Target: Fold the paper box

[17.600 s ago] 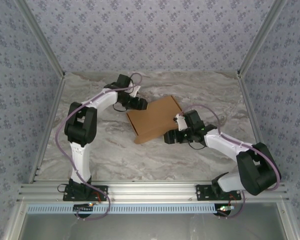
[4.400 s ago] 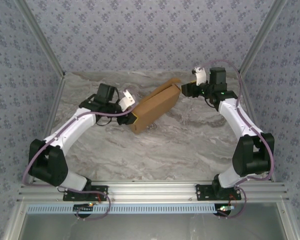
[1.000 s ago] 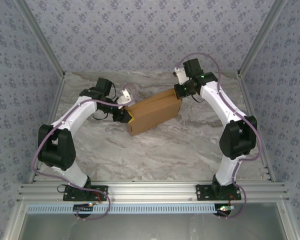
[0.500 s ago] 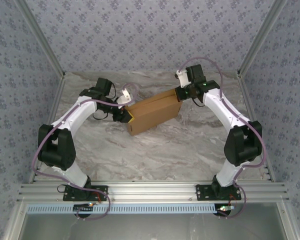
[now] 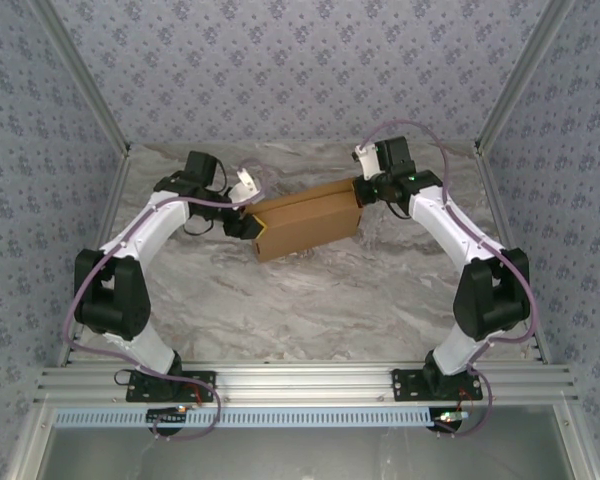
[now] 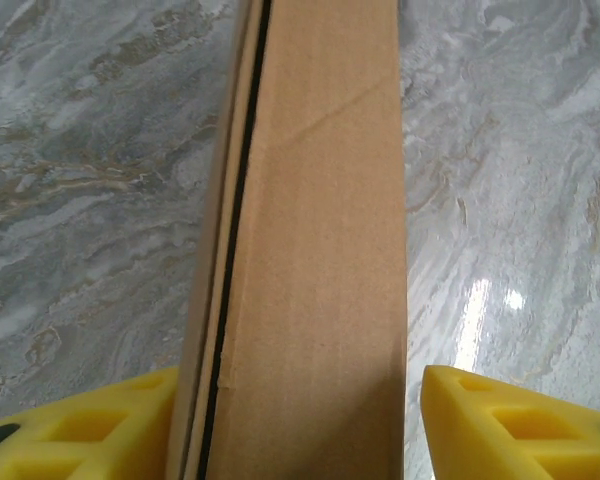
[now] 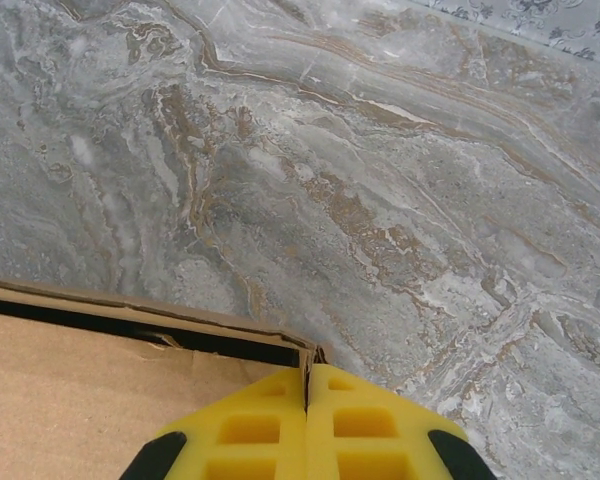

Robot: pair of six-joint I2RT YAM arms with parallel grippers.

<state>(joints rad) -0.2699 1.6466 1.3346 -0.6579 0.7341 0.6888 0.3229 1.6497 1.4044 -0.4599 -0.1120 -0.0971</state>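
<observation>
changed: the left gripper (image 5: 250,225) has just spread its jaws; a second ago they sat tighter on the left end of the paper box (image 5: 305,225). They now straddle that end without clamping it. One finger stands off the box with a gap, the other is just beside the flap.
right gripper (image 5: 363,190): fingers pressed together and empty, tip on the box's far right corner, hardly shifted.
paper box: closed up, lying on the table (image 5: 280,300) between the two grippers. The left wrist view shows a dark slit along one seam.
meaning: probably a release after a squeeze. The fold looks nearly done, though the seam may not be fully seated.
surface: grey marbled, glossy.
room: blue patterned walls (image 5: 300,70) behind and on both sides of the box, with an aluminium rail (image 5: 300,380) nearer than the box.
</observation>
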